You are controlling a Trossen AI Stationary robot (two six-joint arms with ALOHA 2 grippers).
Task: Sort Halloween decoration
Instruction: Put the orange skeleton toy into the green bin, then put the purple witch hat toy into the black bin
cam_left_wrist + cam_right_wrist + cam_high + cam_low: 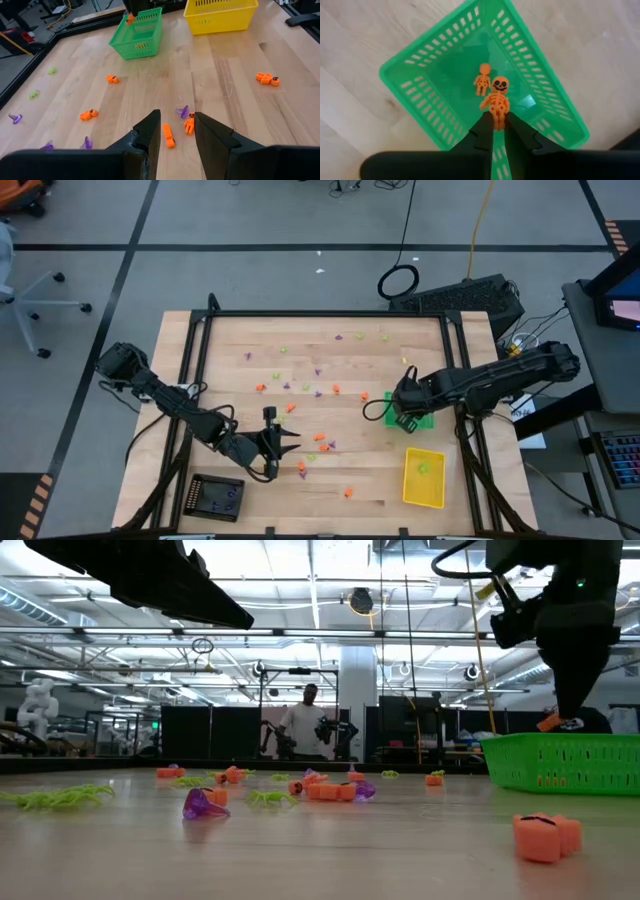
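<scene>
Small orange, purple and lime green Halloween trinkets (318, 438) lie scattered over the wooden table. My right gripper (496, 124) points down over the green tray (435, 80), shut on an orange skeleton (496, 95). A second orange skeleton (481, 80) lies on the tray's floor. My left gripper (176, 131) hovers open near the table's front left, its fingers either side of an orange trinket (168, 136) on the wood below, not touching it. An orange skeleton (189, 124) and a purple piece (183, 111) lie just past it. My right gripper pinches the orange skeleton's leg end (496, 116) between its two fingertips, coming from above and pointing down. The skeleton hangs head-down beyond the fingertips, clear of the tray's floor and inside the tray's walls.
A yellow tray (423, 477) stands at the near right with a green piece in it. A black tray (216, 497) sits at the near left corner. A black frame (320, 314) borders the table. Beyond the far edge a person (303, 725) stands in the room.
</scene>
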